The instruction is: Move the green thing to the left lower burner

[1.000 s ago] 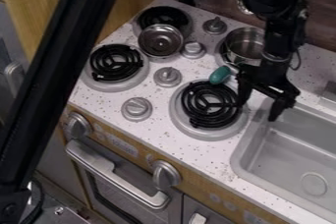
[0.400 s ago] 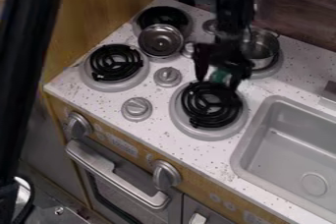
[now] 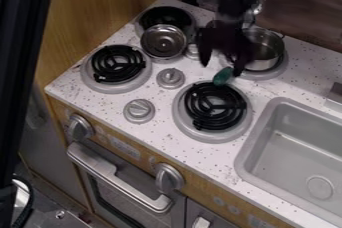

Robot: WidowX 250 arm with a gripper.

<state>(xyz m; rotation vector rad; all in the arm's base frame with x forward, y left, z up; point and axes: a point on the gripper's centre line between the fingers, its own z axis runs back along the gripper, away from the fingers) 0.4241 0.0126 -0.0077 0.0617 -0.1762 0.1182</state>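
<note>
Where the arm [image 3: 234, 2] enters at the top edge, you lose its upper part to the frame, and its dark parts run together, so the joints are hard for you to separate. You have the gripper [image 3: 220, 71] hanging over the stove between the two right-hand burners, its body hiding the left side of the metal pot [image 3: 266, 52] and part of the small knob [image 3: 192, 51] behind it. At the right edge, your view of the sink [image 3: 257, 137] is cut off; at the left edge, a black bar [image 3: 20, 47] is likewise cropped.

Fingers: apart, tips pointing down. Green thing [image 3: 223, 76]: located just below the gap, nearer the fingertip on the picture's right; whether they touch, you cannot tell. It lies at the far edge of the right lower burner [image 3: 179, 117], beside the black coil; contact with the coil is unclear to you. Left lower burner [image 3: 89, 79]: well apart from the green thing, across the knob [image 3: 171, 77] between the two lower burners.
</note>
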